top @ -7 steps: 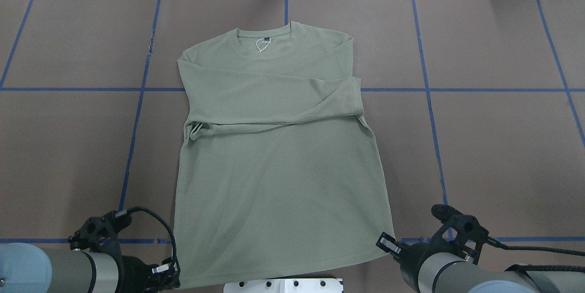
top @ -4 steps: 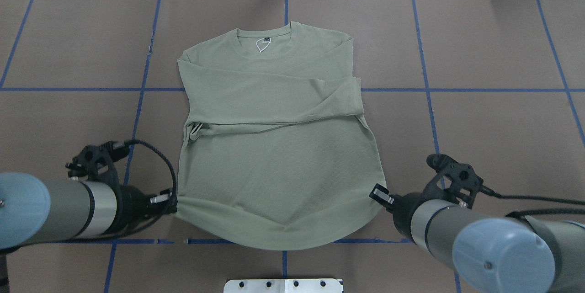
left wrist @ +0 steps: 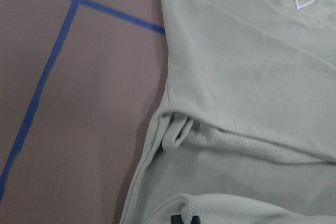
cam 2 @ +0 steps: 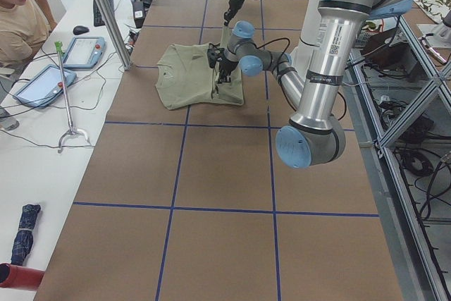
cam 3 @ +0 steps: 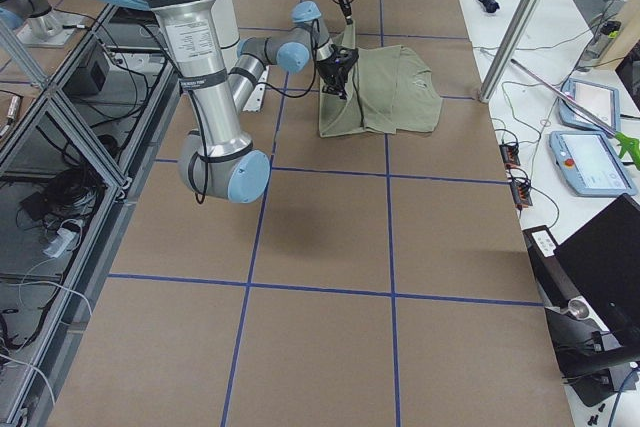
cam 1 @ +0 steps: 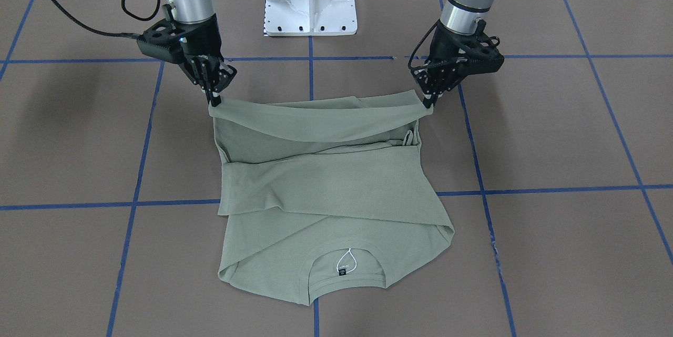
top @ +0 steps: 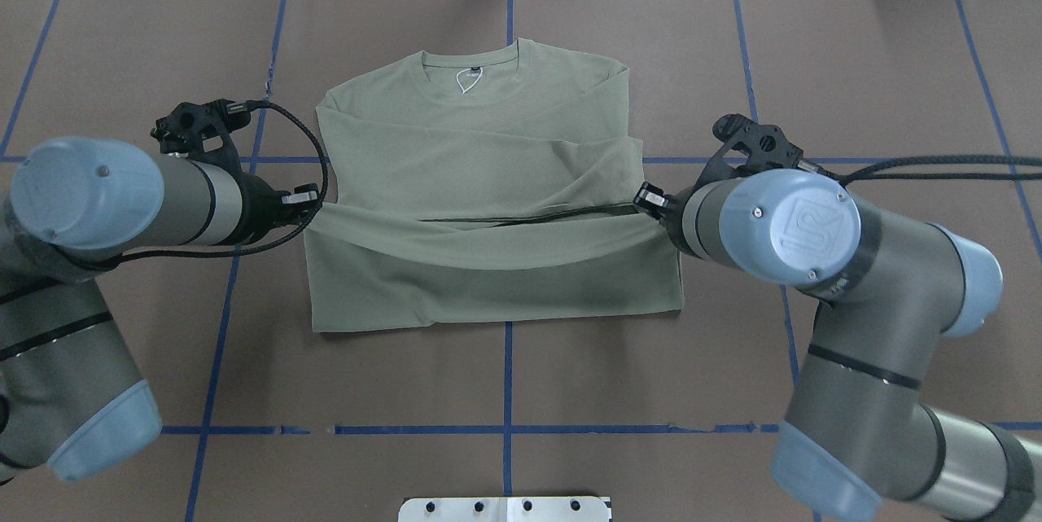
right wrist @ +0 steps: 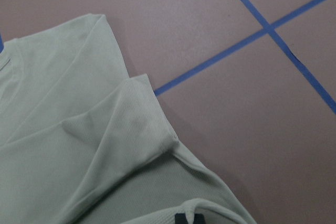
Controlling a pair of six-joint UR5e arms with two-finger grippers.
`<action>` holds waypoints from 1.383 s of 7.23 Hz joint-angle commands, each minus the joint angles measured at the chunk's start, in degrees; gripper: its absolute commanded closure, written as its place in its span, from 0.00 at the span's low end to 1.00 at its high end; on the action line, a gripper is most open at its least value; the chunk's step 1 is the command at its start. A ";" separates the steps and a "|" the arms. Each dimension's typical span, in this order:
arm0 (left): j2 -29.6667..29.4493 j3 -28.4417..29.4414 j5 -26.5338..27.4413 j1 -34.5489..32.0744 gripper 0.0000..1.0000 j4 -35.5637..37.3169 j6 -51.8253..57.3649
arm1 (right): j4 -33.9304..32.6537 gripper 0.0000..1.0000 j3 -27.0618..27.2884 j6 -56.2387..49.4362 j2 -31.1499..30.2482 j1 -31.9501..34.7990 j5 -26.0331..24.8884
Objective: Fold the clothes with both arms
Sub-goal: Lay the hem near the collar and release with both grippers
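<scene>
Both hem corners, likely the best holds on the soft, sagging shirt (cam 1: 326, 184), are pinched in the left tool (cam 1: 428, 102) and right tool (cam 1: 214, 99).

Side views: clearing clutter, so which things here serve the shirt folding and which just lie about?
In use: pale sage-green knit shirt; left arm's black two-finger hand and right arm's hand, each pinching a hem corner.
Lying about: grey-framed tablet; folded dark umbrella.

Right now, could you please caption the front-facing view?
Left tool and right tool hold the shirt by its raised hem.
</scene>
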 commanded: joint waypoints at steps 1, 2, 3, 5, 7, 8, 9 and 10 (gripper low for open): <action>-4.14 5.52 -0.03 -6.08 1.00 -0.14 5.79 | 0.33 1.00 -10.61 -8.19 6.51 10.16 7.01; -4.59 5.62 -0.12 -8.28 1.00 -0.14 8.00 | 4.34 1.00 -15.79 -9.88 8.45 13.17 9.04; -5.12 6.84 -0.03 -8.91 1.00 -0.23 8.98 | 9.95 1.00 -22.98 -9.81 10.90 13.98 9.32; -9.76 18.12 0.06 -9.36 1.00 -7.03 9.51 | 14.73 1.00 -33.90 -9.90 16.70 14.43 9.33; -10.65 29.65 3.55 -9.45 1.00 -20.64 9.42 | 20.34 1.00 -41.20 -10.16 18.48 14.43 9.24; -11.36 32.66 4.01 -9.53 1.00 -24.01 9.42 | 22.55 1.00 -44.46 -10.25 19.44 14.34 9.15; -11.62 32.78 4.01 -10.06 1.00 -24.05 9.25 | 22.66 1.00 -45.71 -10.33 20.24 14.34 9.06; -11.63 33.13 4.01 -10.15 1.00 -24.05 9.08 | 22.66 1.00 -46.33 -11.03 20.25 14.43 8.98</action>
